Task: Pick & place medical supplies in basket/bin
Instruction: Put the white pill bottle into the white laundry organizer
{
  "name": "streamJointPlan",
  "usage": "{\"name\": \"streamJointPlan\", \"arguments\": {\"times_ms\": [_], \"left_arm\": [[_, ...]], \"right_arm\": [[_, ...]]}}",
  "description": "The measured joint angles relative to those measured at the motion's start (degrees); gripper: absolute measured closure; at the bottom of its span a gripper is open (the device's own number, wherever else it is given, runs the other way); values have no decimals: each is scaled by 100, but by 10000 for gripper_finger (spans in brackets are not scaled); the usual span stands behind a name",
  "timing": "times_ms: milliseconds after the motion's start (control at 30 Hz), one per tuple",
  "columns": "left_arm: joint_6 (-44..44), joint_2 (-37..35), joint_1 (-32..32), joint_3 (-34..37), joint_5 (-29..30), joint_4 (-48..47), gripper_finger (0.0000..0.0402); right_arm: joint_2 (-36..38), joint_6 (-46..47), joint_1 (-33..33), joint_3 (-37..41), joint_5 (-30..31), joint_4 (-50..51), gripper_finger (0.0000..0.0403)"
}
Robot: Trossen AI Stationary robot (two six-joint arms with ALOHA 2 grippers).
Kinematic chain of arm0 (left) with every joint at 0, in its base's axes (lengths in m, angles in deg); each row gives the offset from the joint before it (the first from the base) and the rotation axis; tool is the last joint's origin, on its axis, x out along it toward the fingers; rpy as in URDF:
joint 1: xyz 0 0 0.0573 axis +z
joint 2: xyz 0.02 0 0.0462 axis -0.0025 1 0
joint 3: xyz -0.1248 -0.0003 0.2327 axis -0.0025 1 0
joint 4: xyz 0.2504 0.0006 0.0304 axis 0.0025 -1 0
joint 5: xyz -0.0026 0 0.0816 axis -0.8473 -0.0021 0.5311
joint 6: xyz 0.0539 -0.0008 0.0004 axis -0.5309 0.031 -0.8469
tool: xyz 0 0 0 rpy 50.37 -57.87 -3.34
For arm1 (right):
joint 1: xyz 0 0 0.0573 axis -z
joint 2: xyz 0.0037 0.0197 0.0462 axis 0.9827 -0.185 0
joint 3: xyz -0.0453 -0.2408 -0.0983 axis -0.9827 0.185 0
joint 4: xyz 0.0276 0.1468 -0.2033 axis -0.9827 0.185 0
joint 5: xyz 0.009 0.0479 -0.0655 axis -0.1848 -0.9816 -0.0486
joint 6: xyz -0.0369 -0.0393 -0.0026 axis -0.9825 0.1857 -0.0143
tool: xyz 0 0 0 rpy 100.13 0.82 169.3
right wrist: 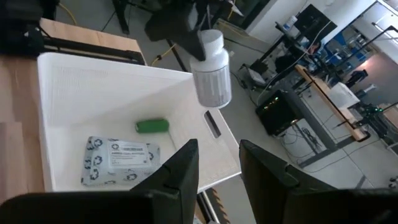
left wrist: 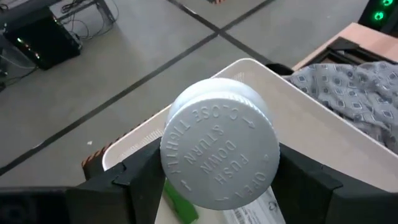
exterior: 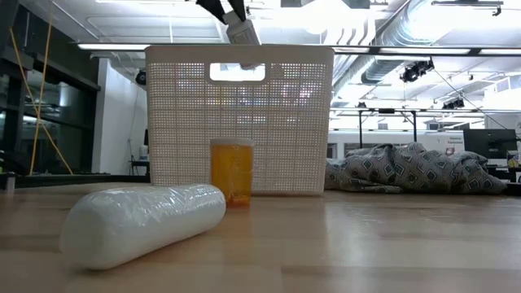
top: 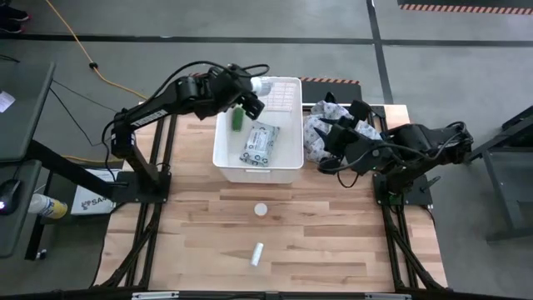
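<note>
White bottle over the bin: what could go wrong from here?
1. The left claw holds the white bottle near the bin's far wall, so a release could clip the rim or fall outside.
2. Dropped from this height, it might strike the green cylinder or wipes packet and bounce.
3. The small bottle and white tube on the table are round and may roll when grasped.

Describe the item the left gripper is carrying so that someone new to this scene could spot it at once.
Start at the white lattice-walled bin at the table's far edge, which holds a green cylinder and a wipes packet. Above the middle of its far side, the left gripper holds a white bottle in the air. Unlike the small white tube and the capped orange vial on the table, it is off the surface, its cap embossed "push down & turn".
</note>
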Motion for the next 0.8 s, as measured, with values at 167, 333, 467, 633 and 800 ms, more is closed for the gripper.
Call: {"name": "streamJointPlan", "arguments": {"times_ms": [167, 333, 467, 633, 800], "left_arm": [[-162, 136, 121, -2, -192, 197, 129], [-342, 379, 197, -7, -404, 424, 132], [-422, 661, 355, -13, -625, 560, 116], [-425, 1044, 668, -4, -1070, 546, 129], [-424, 1351, 991, -4, -1587, 498, 131]], "right_arm": [[0, -1, 0, 0, 78, 136, 295], [0, -1, 0, 0, 98, 213, 295], [0, 3, 0, -1, 89, 287, 295], [0, 54, 0, 0, 42, 492, 295], [0, 308, 0, -1, 36, 703, 295]]}}
